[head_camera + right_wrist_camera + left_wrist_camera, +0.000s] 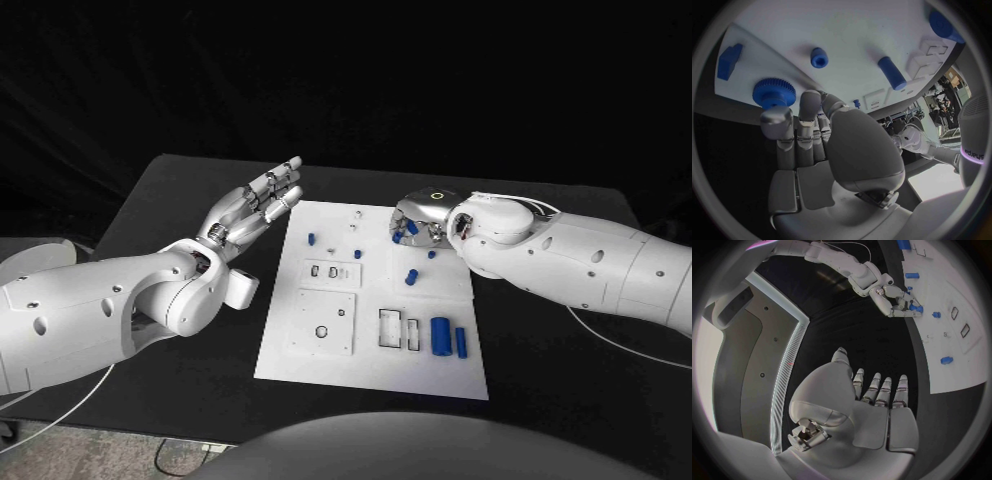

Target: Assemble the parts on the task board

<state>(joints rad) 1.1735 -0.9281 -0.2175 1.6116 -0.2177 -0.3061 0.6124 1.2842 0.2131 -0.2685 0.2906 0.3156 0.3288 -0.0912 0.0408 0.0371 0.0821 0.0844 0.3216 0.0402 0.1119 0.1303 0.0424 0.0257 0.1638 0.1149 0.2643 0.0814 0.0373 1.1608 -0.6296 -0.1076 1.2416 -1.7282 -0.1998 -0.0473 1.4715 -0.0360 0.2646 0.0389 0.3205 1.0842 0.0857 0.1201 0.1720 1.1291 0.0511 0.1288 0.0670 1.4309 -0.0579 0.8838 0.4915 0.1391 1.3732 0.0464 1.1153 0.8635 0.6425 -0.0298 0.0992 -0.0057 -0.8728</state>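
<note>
The white rectangular task board (310, 350) lies mid-table (173, 190), with no readable writing. Left robot hand (257, 205) hovers beside it, fingers spread, empty. Right robot hand (418, 222) curls over the board's far edge by a blue toothed gear (774, 91); whether it grips it, I cannot tell.

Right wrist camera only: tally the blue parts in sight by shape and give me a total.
Gear: 1
Block: 1
Short peg: 1
Cylinders: 2, one cut off by the picture's rim
Small far part, shape too small to tell: 1
Total: 6 blue parts
</note>
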